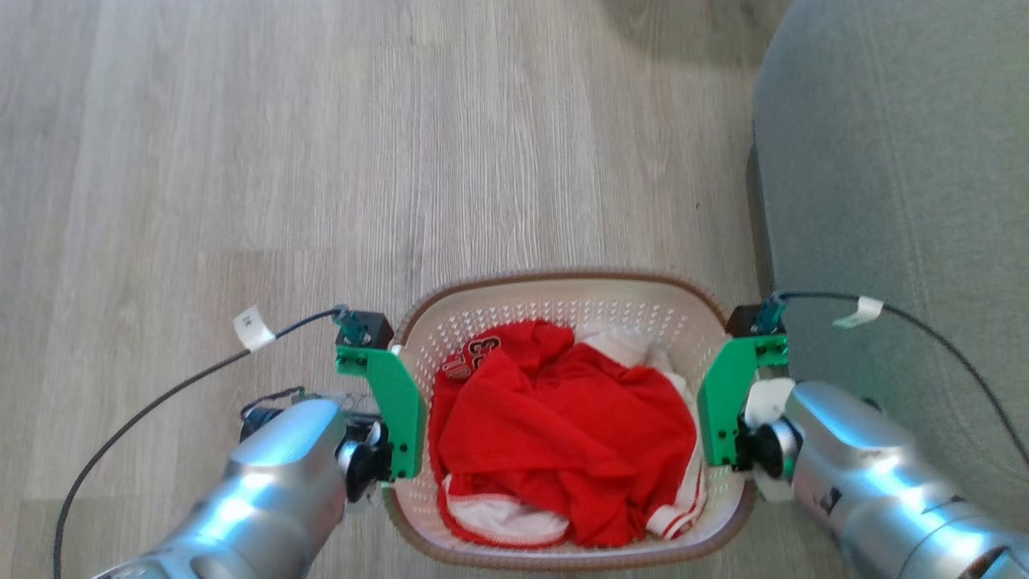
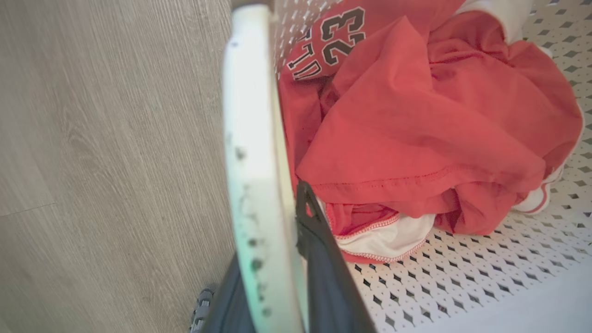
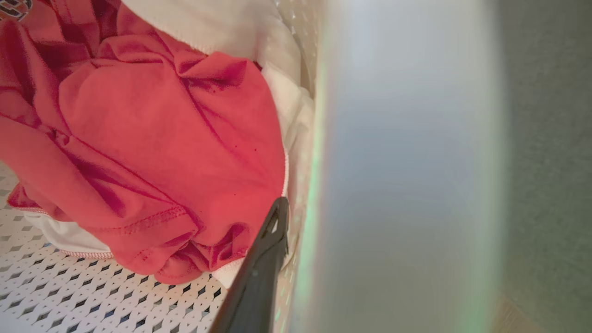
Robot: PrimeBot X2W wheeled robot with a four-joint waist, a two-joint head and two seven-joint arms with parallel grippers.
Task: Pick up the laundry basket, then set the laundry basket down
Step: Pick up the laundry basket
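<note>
1. The laundry basket (image 1: 514, 318) is seen low in the middle of the head view, over the wooden floor (image 1: 281, 161); whether it is lifted cannot be told.
2. Red and white clothes (image 1: 563, 418) are heaped inside it.
3. The left jaws are closed across its white left edge (image 2: 252, 138), with one dark finger (image 2: 323, 268) inside the wall.
4. Of the right jaws, one finger (image 3: 259, 277) is seen inside the right wall; their grip cannot be told.
5. A grey upholstered seat (image 1: 900, 161) stands just beside the basket.

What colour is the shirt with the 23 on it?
The shirt is red; the left wrist view shows it best.
</note>
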